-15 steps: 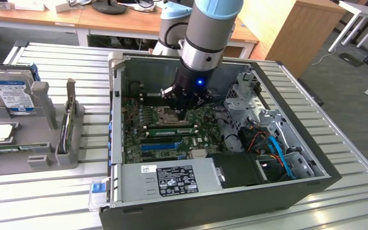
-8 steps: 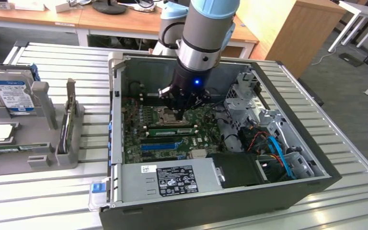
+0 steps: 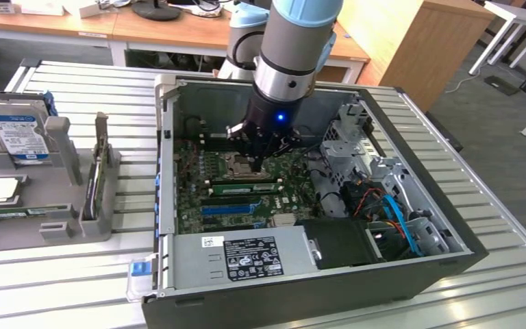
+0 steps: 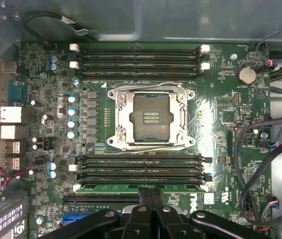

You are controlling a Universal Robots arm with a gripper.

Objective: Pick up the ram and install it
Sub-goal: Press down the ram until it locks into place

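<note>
One long green RAM stick (image 4: 141, 188) sits in the slot beside the silver CPU socket (image 4: 151, 117). We see black gripper (image 4: 151, 191) fingers pinched shut, hovering above it; full seating unconfirmed.

Exterior view: even overhead room light, soft shadow inside case (image 3: 336, 205), mild glare on table slats (image 3: 501, 205). Wrist view: motherboard (image 4: 220, 109) brightly lit, white hotspots beside socket (image 4: 151, 117), gripper (image 4: 151, 191) dark, slightly blurred.
</note>
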